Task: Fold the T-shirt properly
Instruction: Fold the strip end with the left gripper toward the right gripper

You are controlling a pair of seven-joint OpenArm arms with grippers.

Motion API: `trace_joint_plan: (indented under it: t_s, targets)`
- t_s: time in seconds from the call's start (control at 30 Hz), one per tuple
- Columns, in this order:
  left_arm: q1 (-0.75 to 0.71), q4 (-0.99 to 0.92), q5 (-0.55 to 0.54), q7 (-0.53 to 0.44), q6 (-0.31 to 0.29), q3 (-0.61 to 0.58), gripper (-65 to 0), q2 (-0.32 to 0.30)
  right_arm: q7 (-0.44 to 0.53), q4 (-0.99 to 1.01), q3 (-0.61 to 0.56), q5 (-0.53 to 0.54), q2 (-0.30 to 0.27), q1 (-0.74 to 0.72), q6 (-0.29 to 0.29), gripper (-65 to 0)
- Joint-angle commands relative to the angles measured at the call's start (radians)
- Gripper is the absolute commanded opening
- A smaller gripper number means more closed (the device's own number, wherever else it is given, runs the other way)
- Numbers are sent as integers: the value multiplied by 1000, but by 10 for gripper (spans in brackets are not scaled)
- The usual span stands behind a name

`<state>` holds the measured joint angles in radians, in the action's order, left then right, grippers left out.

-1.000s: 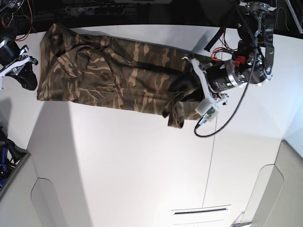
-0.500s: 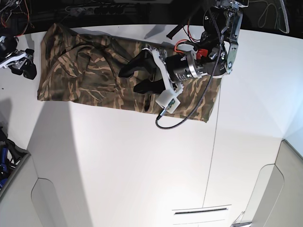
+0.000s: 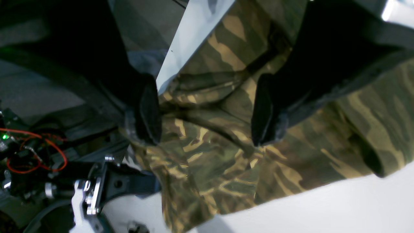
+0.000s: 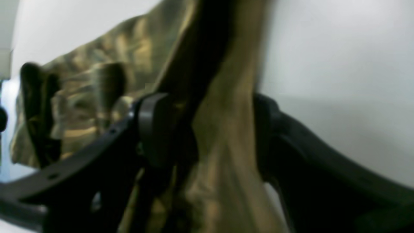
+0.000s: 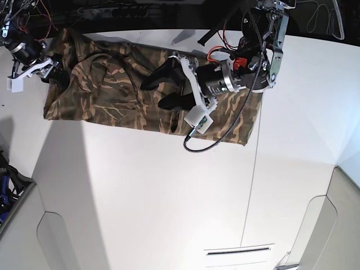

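On table (image 5: 169,197) (white): one T-shirt (image 5: 112,95), two arms.

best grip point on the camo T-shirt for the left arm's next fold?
Probably the T-shirt's free short edge under the left arm, pinched from above. It lies flat on the white table, uncovered, while the left gripper hovers open mid-shirt.

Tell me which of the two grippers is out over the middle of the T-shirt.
The left gripper, jaws open, hangs over the middle of the T-shirt. The right gripper, also open, sits at the shirt's far end by the table edge.
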<state>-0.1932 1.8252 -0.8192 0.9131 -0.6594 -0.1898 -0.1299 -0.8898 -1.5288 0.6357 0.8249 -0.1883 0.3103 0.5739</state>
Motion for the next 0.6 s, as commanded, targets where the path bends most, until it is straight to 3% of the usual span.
trace_joint_plan:
  t_s: [0.0, 0.17, 0.33, 0.4, 0.53, 0.57]
  targets:
    - [10, 17, -23, -8, -6, -1, -189, 2, 0, -13, -18, 5, -10, 0, 6, -281]
    - [10, 17, -38, 20, -6, -1, -190, 2, 4, -13, -100, 5, -10, 0, 5, -281]
    - [10, 38, -37, 19, -6, 5, -190, 2, 27, -13, -106, -3, -10, -7, 6, -301]
    - [10, 51, -37, 19, -6, 18, -190, 2, 24, -13, -106, -16, -10, -19, 5, -391]
    - [10, 63, -37, 19, -6, 53, -190, 2, 26, -13, -106, -15, -11, -22, 6, -649]
    - [10, 63, -37, 19, -6, 62, -190, 2, 26, -13, -106, -16, -11, -22, 6, -650]
